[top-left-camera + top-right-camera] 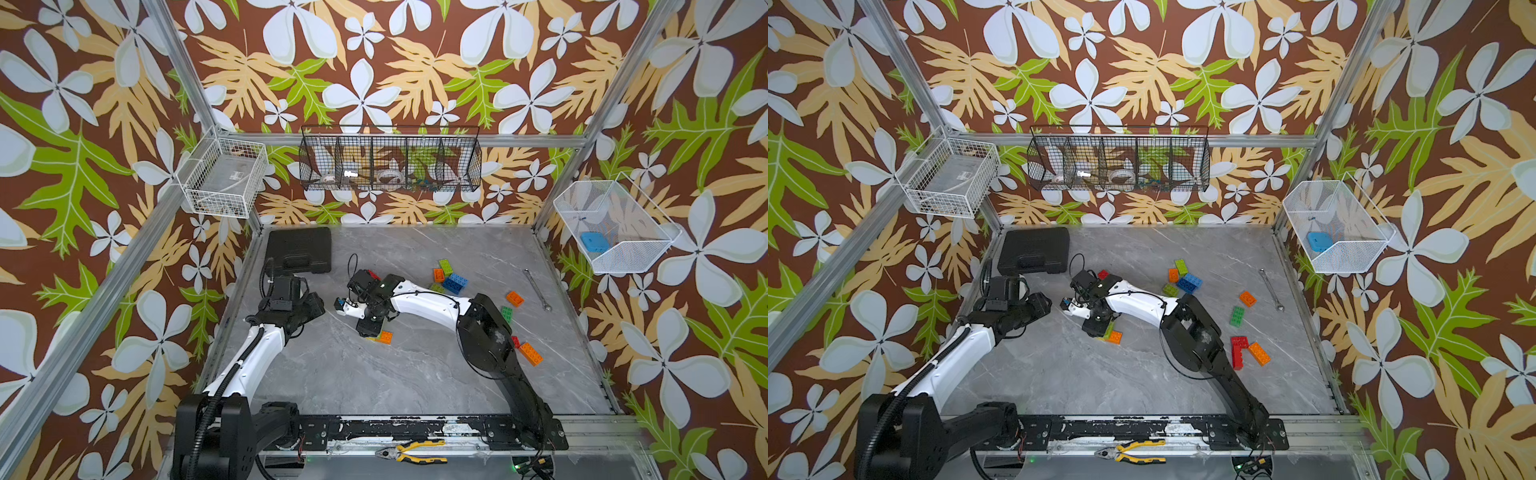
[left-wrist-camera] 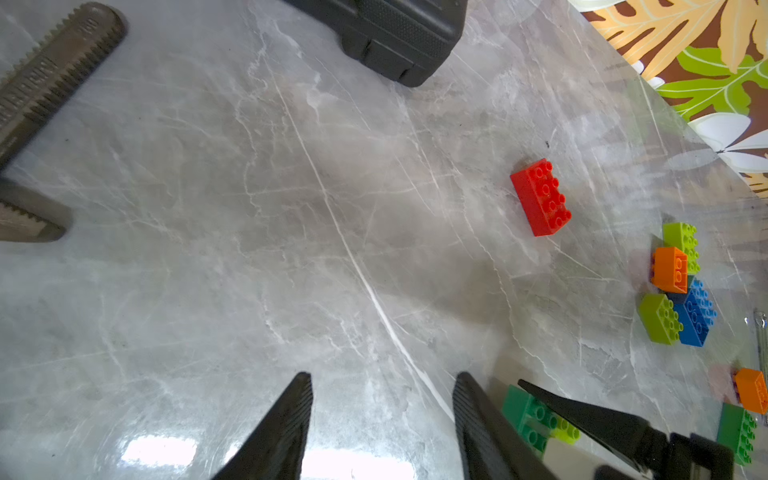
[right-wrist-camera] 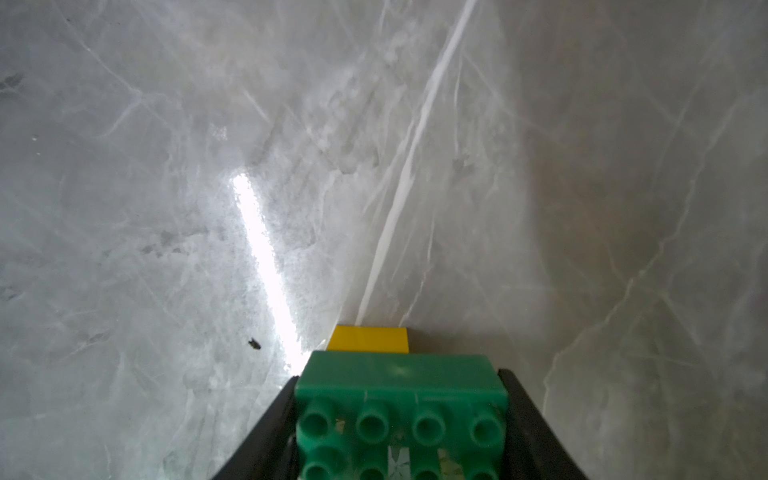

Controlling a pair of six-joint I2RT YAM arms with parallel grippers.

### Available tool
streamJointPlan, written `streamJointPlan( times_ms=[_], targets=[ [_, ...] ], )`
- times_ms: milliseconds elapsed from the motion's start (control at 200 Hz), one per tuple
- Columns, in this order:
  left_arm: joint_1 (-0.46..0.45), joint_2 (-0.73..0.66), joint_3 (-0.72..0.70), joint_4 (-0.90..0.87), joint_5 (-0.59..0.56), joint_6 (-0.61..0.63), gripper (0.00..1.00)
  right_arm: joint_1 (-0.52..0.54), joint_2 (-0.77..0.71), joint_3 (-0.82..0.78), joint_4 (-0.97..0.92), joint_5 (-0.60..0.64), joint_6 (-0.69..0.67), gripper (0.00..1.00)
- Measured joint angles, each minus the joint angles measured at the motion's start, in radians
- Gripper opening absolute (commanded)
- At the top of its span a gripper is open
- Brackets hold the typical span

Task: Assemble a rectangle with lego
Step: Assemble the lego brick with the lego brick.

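Right wrist view: the dark green brick (image 3: 399,395) fills the near edge of the frame, studs toward the lens. The right gripper (image 3: 400,376) is closed on it, with one finger against each end. A yellow brick (image 3: 368,338) lies just past the brick's far edge. You cannot tell whether the two touch. The grey marble table (image 3: 166,166) lies close below.

Left wrist view: the left gripper (image 2: 383,376) has its fingers spread and grips nothing. Only table surface shows between them. A red brick (image 2: 540,197) lies flat, studs up, well ahead of the fingers. A cluster of lime, orange and blue bricks (image 2: 681,286) lies farther off, near the table edge. The black case (image 2: 395,37) lies at the far end.

In both top views, the right gripper (image 1: 1096,326) points down at mid-table, with an orange brick (image 1: 1114,336) just beside it. The left gripper (image 1: 1038,303) is near the black case, well apart from the bricks. On the right half of the table lie a lone green brick (image 1: 1237,316) and a second red brick (image 1: 1238,351). A wrench (image 1: 536,289) lies near the right edge. Pliers (image 1: 415,452) rest on the front rail.
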Motion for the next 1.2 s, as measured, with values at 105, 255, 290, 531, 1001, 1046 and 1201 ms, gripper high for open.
streamJointPlan(
  times_ms=[105,255,290,531,1001,1046,1201],
  targets=[
    [0.000,0.000,0.000,0.000,0.000,0.000,0.57,0.000,0.000,0.016,-0.013,0.007,-0.004,0.26],
    [0.000,0.000,0.000,0.000,0.000,0.000,0.57,0.000,-0.004,0.041,-0.035,0.035,-0.007,0.26],
    [0.000,0.000,0.000,0.000,0.000,0.000,0.57,0.000,-0.006,0.041,-0.036,0.035,-0.008,0.26],
    [0.000,0.000,0.000,0.000,0.000,0.000,0.57,-0.002,0.007,0.034,-0.043,0.031,-0.009,0.25],
    [0.000,-0.003,0.000,0.000,0.000,0.000,0.57,-0.013,0.010,0.027,-0.032,0.006,-0.010,0.23],
    [0.000,-0.003,0.000,0.000,0.000,0.000,0.57,-0.013,0.010,0.029,-0.034,0.006,-0.011,0.23],
    [0.000,0.000,0.000,0.000,0.001,0.000,0.57,-0.014,0.008,0.037,-0.040,0.031,-0.020,0.23]
  ],
)
